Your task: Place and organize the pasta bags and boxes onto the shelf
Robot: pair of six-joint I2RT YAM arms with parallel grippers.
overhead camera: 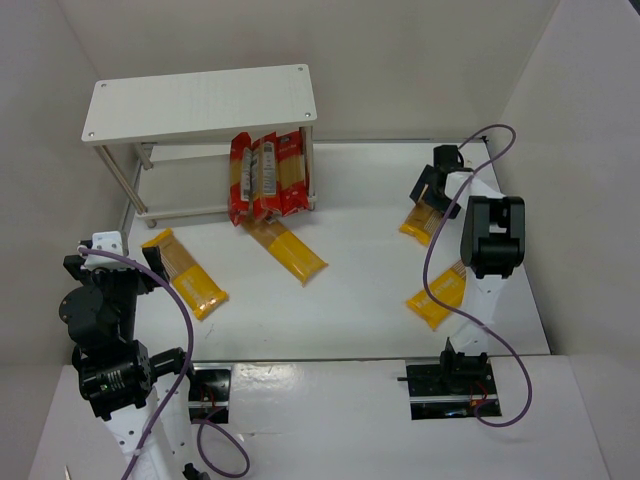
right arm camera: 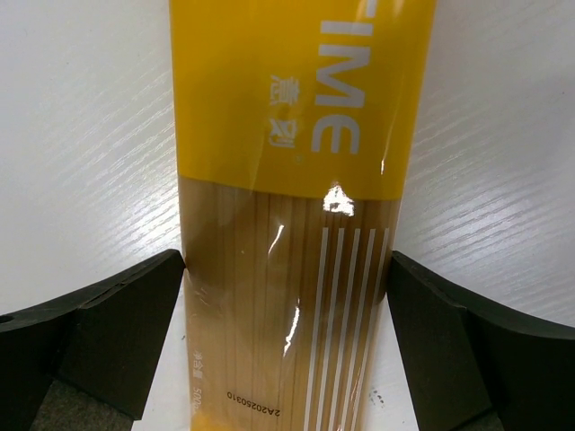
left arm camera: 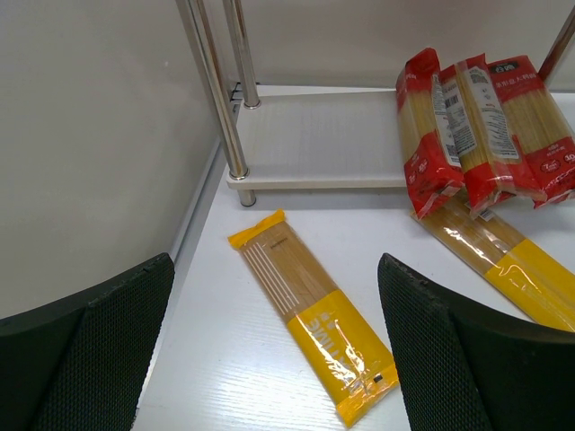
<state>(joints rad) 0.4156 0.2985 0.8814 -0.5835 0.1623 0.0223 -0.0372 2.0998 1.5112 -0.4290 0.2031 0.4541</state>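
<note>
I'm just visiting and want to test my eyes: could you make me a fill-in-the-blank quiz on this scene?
1. The red-edged bags lean against the white ____.
2. The right gripper has its jaws ____ astride a yellow pack.
3. The left gripper holds ____.
Missing: shelf; open; nothing.

Long flat plastic spaghetti pack (right arm camera: 287, 224) — yellow, tan window, white stripes; clear plastic spaghetti bags (overhead camera: 265, 178) — red edges; solid shelf board (overhead camera: 200, 100) white.

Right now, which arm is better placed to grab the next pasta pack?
Right. The right claw, open, straddles a long flat yellow spaghetti pack, one finger each side. The left claw hangs open, short of another yellow pack.
</note>
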